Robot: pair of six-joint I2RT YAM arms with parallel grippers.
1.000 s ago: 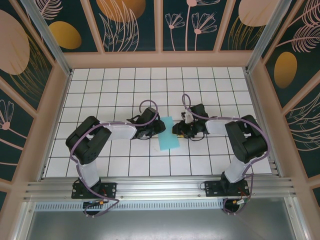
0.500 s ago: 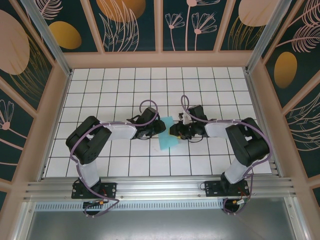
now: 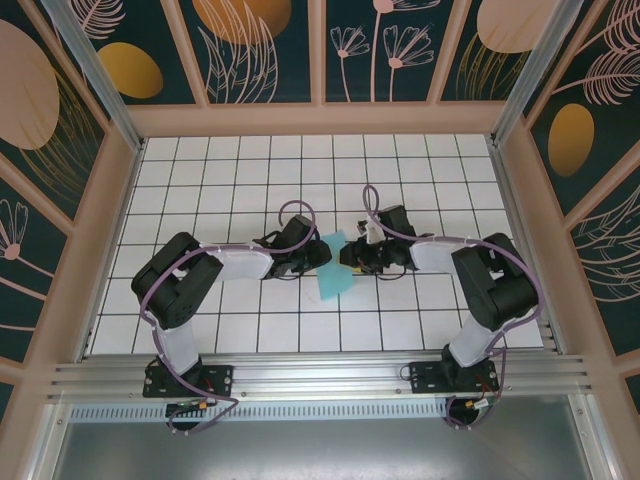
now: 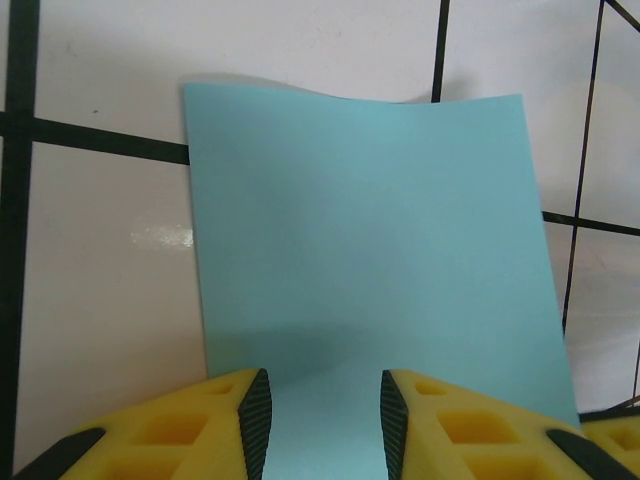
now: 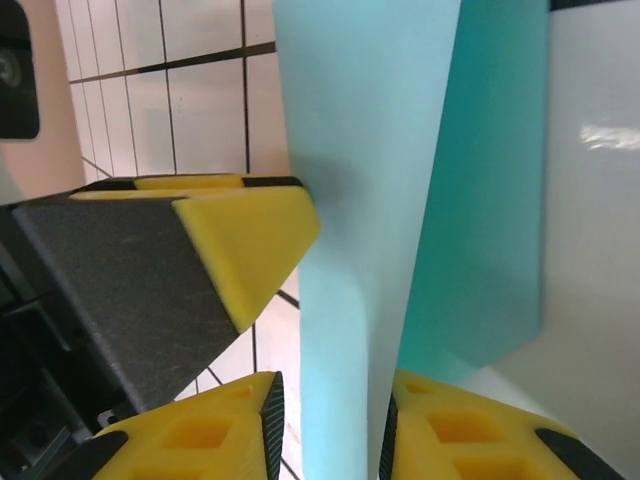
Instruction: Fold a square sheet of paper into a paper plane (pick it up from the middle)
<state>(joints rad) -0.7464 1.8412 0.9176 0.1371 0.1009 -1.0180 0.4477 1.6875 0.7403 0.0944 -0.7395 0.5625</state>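
The paper [image 4: 370, 230] lies on the table [image 4: 100, 300] just ahead of the left claw [image 4: 322, 392], whose jaws stand apart, while its lifted flap [image 5: 350, 200] curls loosely between the parted jaws of the right claw [image 5: 330, 400], so an off-line pinch could crease it crooked, I'd say.

This place looks like a robot test cell in a laboratory. The table [image 3: 200, 180] has a white top with a black grid, and walls [image 3: 265, 50] of dark teal panels with printed plants close it on three sides. At the near edge an aluminium rail [image 3: 320, 372] carries the bolted left arm [image 3: 185, 280] and right arm [image 3: 490, 275], both with purple cables [image 3: 296, 204].
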